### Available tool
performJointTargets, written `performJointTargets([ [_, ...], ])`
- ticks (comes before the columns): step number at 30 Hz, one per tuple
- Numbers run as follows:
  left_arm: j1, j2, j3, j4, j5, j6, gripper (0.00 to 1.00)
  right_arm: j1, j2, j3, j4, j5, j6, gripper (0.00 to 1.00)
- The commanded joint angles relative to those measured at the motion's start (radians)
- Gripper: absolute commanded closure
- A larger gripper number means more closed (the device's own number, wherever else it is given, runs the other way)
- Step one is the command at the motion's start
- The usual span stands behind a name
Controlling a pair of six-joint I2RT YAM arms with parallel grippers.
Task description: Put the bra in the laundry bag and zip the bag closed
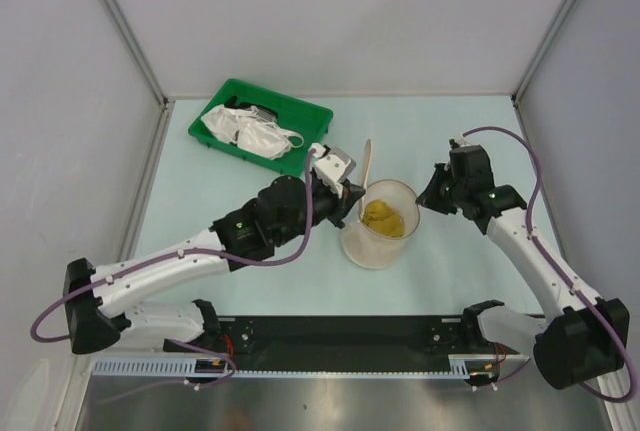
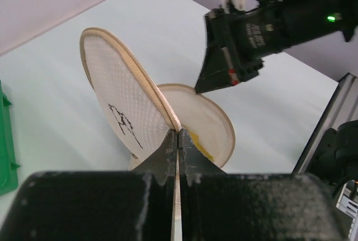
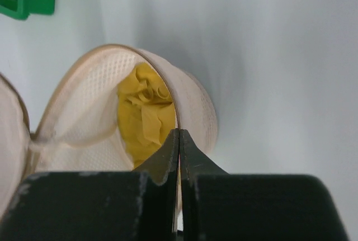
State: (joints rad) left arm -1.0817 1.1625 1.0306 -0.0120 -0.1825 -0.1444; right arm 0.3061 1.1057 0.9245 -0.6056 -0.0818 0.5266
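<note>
Gaping upward, laundry bag (image 1: 366,251), bra (image 1: 384,217) inside

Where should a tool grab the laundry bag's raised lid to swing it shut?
Pinch the corded rim of the lid near its top, approaching from the left arm's side. The lid stands nearly upright, hinged low, so the thin rim is presented edge-on; the mesh face offers nothing to close on. The bra lies in the lower half, clear of that grip.

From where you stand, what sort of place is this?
Probably a robot test booth, not a home: grey panel walls enclose a pale blue table, two white-and-black robot arms are bolted at its edge, and a green plastic tray holds white bras.
</note>
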Motion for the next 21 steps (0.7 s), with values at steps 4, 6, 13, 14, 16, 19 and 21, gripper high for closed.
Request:
performJointTargets([
  [4,-0.112,0.158,0.118,-0.032,-0.071,0.137,1.0,-0.096,0.157,0.076,0.133,-0.193,-0.004,1.0],
  [6,-0.122,0.19,0.128,-0.058,-0.068,0.137,1.0,-0.11,0.181,0.079,0.148,-0.216,-0.002,1.0],
  [13,-0.165,0.322,0.226,-0.131,0.003,0.169,0.98,-0.183,0.227,0.066,0.201,-0.294,0.001,1.0],
  [14,-0.165,0.319,0.23,-0.131,0.026,0.167,0.83,-0.191,0.23,0.066,0.204,-0.303,0.0,1.0],
  [16,-0.156,0.298,0.232,-0.129,0.06,0.167,0.63,-0.205,0.24,0.062,0.217,-0.338,-0.013,1.0],
  [19,-0.072,0.232,0.227,-0.146,0.22,0.09,0.37,-0.229,0.256,0.062,0.231,-0.417,-0.071,1.0],
  [21,0.076,0.187,0.223,-0.163,0.42,-0.039,0.02,-0.251,0.275,0.057,0.245,-0.47,-0.118,1.0],
])
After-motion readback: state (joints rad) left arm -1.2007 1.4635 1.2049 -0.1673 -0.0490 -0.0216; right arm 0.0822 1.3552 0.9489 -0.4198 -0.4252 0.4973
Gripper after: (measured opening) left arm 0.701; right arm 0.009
